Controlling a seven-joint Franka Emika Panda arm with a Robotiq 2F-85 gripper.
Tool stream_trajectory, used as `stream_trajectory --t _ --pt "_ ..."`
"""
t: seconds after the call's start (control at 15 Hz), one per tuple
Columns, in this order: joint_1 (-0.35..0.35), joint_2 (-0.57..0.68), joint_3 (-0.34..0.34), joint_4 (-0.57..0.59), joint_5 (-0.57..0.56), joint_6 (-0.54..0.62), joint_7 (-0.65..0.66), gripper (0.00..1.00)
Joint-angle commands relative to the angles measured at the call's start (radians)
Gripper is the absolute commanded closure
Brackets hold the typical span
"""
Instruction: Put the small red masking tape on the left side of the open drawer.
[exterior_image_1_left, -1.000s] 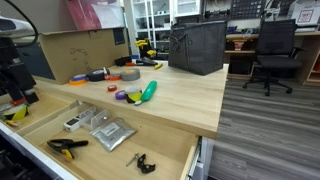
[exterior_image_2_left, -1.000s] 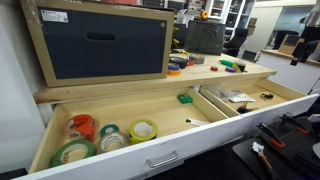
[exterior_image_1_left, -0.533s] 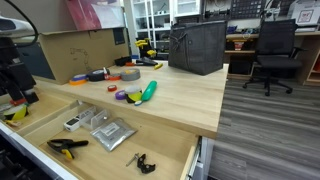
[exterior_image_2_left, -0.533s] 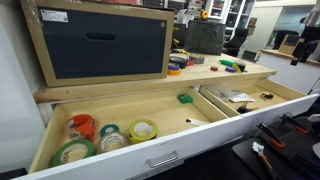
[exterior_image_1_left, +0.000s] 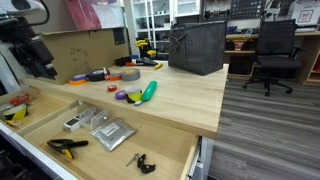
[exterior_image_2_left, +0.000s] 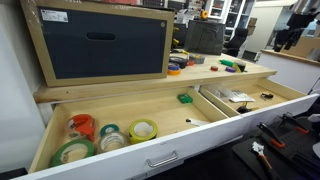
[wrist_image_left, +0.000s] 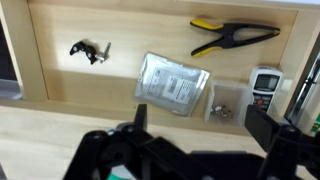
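Above open drawer (wrist_image_left: 130, 35), end effector (wrist_image_left: 200, 120) high, pointing down, jaws apart, empty.

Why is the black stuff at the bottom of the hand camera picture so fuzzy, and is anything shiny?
Wrist view: the jaws sit very close to the lens, so they look dark and blurry; the clamp farther off looks sharper, and the silver bag shines with glare. In an exterior view, the arm looks a bit smeared.

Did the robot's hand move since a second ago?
Yes. The hand went up: it was already high above the open drawer, and now it hangs in front of the cardboard box.
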Motion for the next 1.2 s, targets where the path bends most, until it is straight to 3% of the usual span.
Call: stream_trajectory --t 0.0,0.67,1.13 --pt "0.019 0.166 0.038 0.162 0.032 0.046 0.064 0.00" --pt "0.005 0.562 0.056 0.527 0.036 0.041 0.212 0.00" --pt "0.027 0.723 0.088 0.708 0.051 0.004 0.267 0.00"
